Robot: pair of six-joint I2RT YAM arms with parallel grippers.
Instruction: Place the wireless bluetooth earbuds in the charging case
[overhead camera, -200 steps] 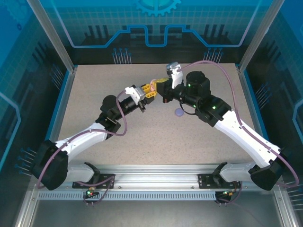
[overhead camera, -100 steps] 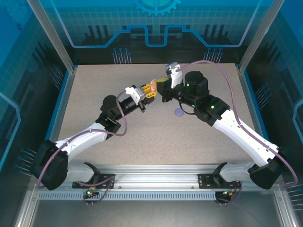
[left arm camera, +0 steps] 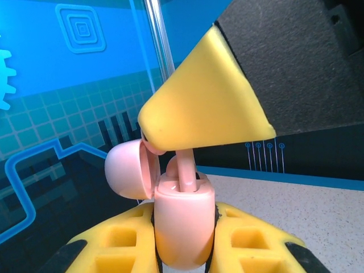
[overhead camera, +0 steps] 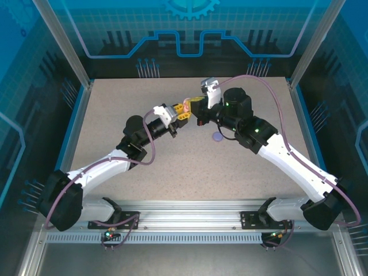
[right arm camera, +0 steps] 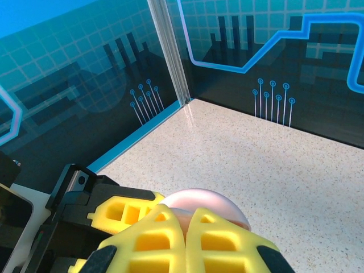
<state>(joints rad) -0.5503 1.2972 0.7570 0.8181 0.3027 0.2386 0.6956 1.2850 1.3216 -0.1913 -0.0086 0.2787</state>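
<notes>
Hovers clear of tabletop | squeezes left claw on pink case, lid open | pinches right claw on pink earbud, stem partway into case | risks jamming through tilt, or dragging earbud out on release

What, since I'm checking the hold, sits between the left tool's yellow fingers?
The open pink charging case, with a pink earbud standing in it; left wrist view.

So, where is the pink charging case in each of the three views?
Top external: pink charging case just above picture centre.
Left wrist: bottom centre, lid open leftward.
Right wrist: bottom centre, a pale dome.
Shared landmark: left gripper's yellow fingers clamping it.
</notes>
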